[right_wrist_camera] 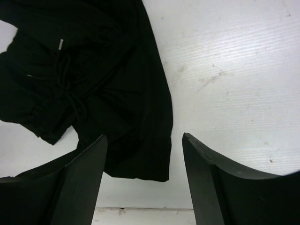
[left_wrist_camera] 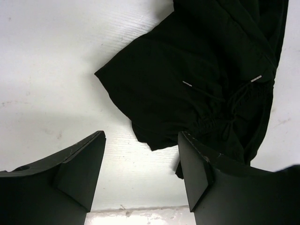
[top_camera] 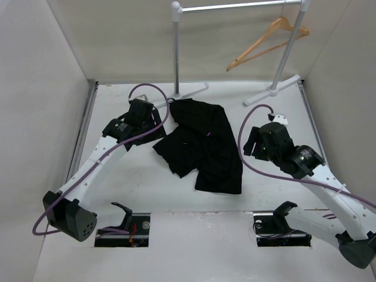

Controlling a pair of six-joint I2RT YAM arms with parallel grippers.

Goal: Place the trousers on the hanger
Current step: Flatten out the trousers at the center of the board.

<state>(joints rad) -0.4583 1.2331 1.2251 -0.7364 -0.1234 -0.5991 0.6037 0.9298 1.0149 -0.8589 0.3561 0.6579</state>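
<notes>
The black trousers (top_camera: 202, 144) lie crumpled flat on the white table, between the two arms. The wooden hanger (top_camera: 267, 42) hangs by its hook from the silver rail at the back right. My left gripper (top_camera: 157, 120) is open and empty just left of the trousers' top; in its wrist view the cloth (left_wrist_camera: 211, 75) lies beyond the fingers (left_wrist_camera: 89, 164). My right gripper (top_camera: 248, 141) is open and empty just right of the trousers; its wrist view shows a trouser leg end (right_wrist_camera: 117, 93) between and beyond the fingers (right_wrist_camera: 201, 168).
The silver clothes rail (top_camera: 235, 7) stands at the back on two posts with feet (top_camera: 273, 91) on the table. White walls close in the left, right and back. Two cut-outs (top_camera: 123, 230) sit at the near edge by the arm bases.
</notes>
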